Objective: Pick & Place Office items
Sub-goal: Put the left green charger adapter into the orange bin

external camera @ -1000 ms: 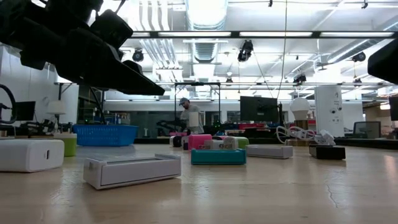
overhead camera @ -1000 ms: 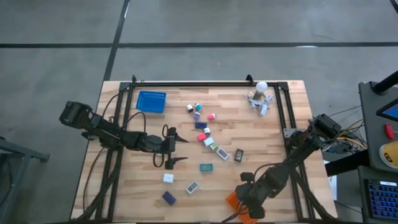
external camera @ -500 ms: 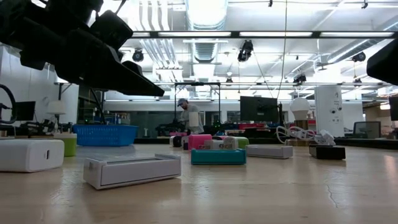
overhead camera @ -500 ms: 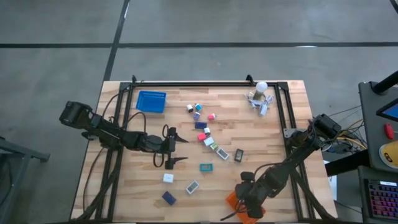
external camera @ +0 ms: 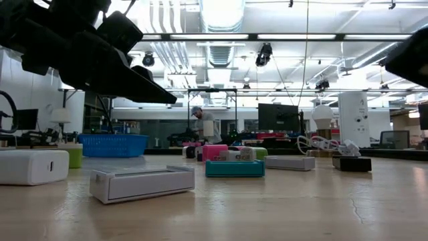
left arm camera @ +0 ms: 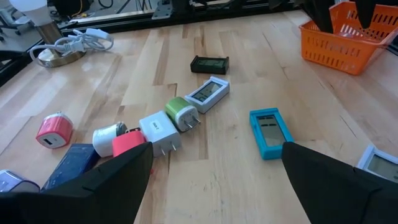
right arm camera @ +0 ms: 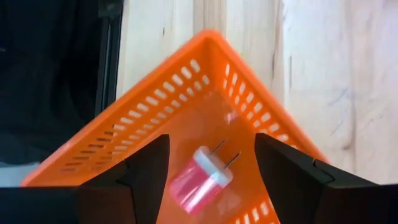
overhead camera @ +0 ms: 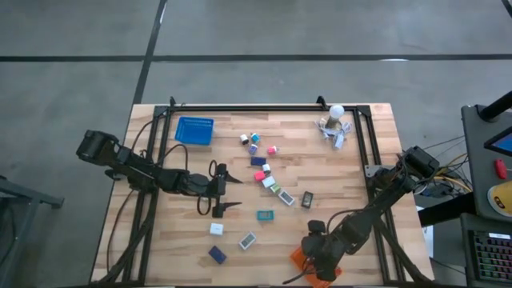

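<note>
Over the orange basket (overhead camera: 298, 256) at the table's near right, my right gripper (right arm camera: 211, 186) points steeply down with its fingers apart. Below them, inside the basket, is a red and white plug (right arm camera: 202, 177), blurred and apart from both fingers. My left gripper (overhead camera: 238, 193) stands open and empty over the table's left middle. Office items lie flat on the wood ahead of it: a teal device (left arm camera: 269, 132), a green plug (left arm camera: 180, 114), white plugs, a pink block (left arm camera: 50, 129) and a dark grey box (left arm camera: 210, 63).
A blue basket (overhead camera: 194, 130) stands at the far left. A white ball-topped cluster with cords (overhead camera: 334, 124) is at the far right. More small items (overhead camera: 217, 254) lie near the front edge. Bare wood lies between the teal device and the orange basket.
My right gripper has opened above the orange basket and tipped a little, staying in place.
</note>
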### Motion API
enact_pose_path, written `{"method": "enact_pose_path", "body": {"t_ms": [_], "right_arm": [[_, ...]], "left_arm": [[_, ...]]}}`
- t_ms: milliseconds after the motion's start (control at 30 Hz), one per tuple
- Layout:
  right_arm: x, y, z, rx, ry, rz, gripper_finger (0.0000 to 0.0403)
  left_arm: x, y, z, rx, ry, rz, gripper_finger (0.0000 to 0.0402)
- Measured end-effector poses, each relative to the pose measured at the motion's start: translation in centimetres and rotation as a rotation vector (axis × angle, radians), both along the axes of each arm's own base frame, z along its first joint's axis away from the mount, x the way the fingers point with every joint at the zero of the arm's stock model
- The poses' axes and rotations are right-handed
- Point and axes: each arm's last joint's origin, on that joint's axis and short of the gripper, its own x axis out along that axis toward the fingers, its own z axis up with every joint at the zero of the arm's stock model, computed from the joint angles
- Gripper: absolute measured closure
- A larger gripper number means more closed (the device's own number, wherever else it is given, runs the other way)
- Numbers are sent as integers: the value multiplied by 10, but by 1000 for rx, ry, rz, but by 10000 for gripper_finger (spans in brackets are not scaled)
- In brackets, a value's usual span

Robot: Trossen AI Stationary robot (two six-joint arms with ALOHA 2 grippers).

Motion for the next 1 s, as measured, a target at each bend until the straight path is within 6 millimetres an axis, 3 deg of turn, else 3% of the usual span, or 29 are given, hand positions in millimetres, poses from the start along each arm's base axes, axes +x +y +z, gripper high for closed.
{"method": "enact_pose_path", "body": {"t_ms": [167, 567, 1000], "right_arm": [[4, -1, 3, -113, -130, 10, 172], [18, -11, 16, -641, -500, -42, 174], [25, -18, 17, -710, -520, -44, 174]], "left_arm": [[0, 0, 0, 3, -1, 15, 44], [0, 3, 0, 5, -1, 91, 44], [-11, 6, -18, -115, 210, 318, 44]]}}
